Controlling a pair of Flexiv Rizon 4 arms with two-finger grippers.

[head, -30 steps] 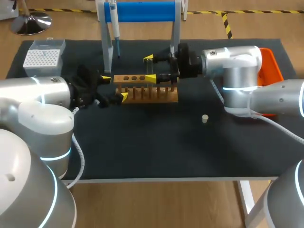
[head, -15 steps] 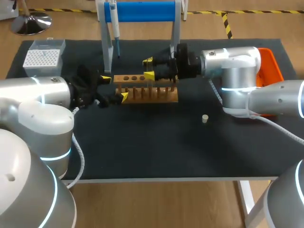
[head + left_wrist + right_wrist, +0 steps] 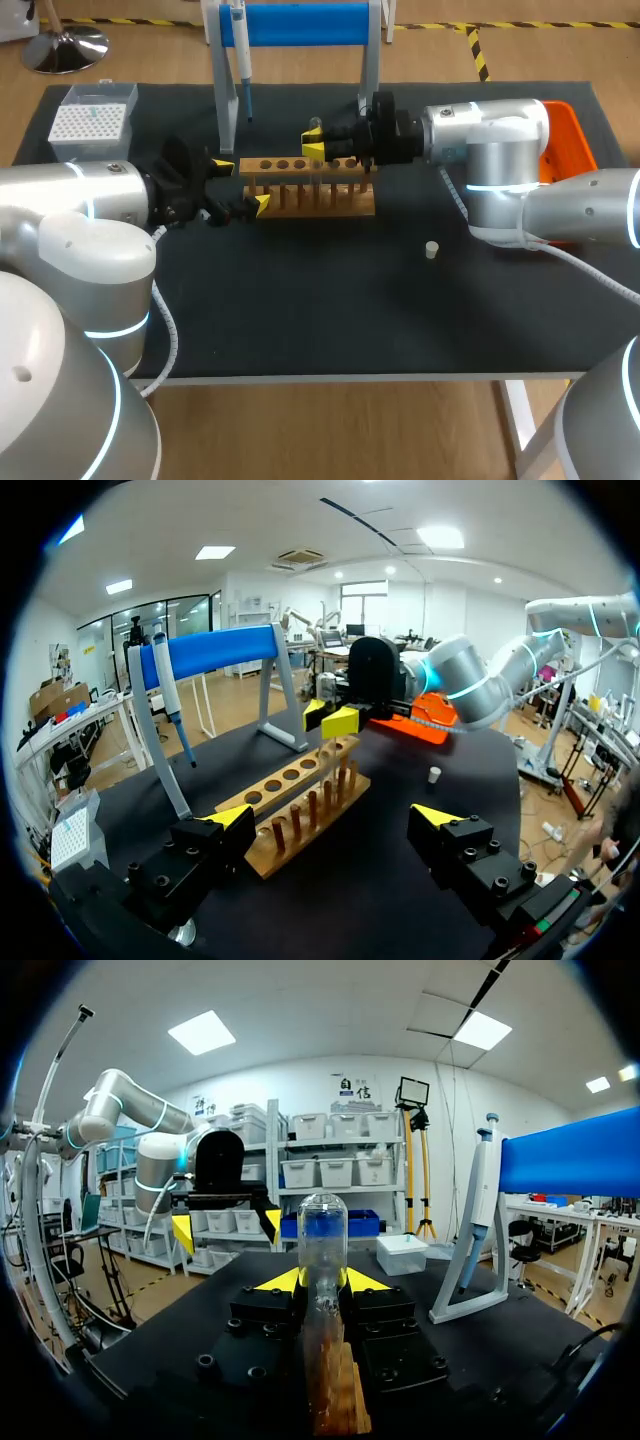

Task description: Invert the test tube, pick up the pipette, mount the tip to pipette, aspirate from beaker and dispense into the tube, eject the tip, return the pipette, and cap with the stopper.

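Table: black mat [image 3: 300,300] across the whole top, both arms over its far half.
Tip box: white tip box [image 3: 92,118] sitting at the far left corner, well apart from the action.
Left gripper: the left gripper [image 3: 242,186] comes in low from the left, fingers spread wide and released, gripping nothing. Its yellow tips sit either side of the rack's left end. Whether one tip touches the wood is hard to call from these angles.
Pipette: pipette [image 3: 240,60] hanging upright on the blue stand [image 3: 300,22] at the far edge, just behind the rack, tip end pointing down.
Rack: wooden rack [image 3: 310,195] lying lengthwise mid-table, a row of holes along its top, pegs along its front.
Right gripper: the right gripper [image 3: 314,138] reaches in from the right and hangs over the rack's middle, clenched on the glass.
Test tube: clear test tube [image 3: 322,1250] pinched between the two yellow tips, its rounded closed end poking out past them. In the head view the glass barely shows.
Stopper: small pale stopper [image 3: 431,249] alone on the mat, right of the rack and nearer the front edge.
Tray: orange tray [image 3: 570,140] at the far right edge, mostly behind the right arm.
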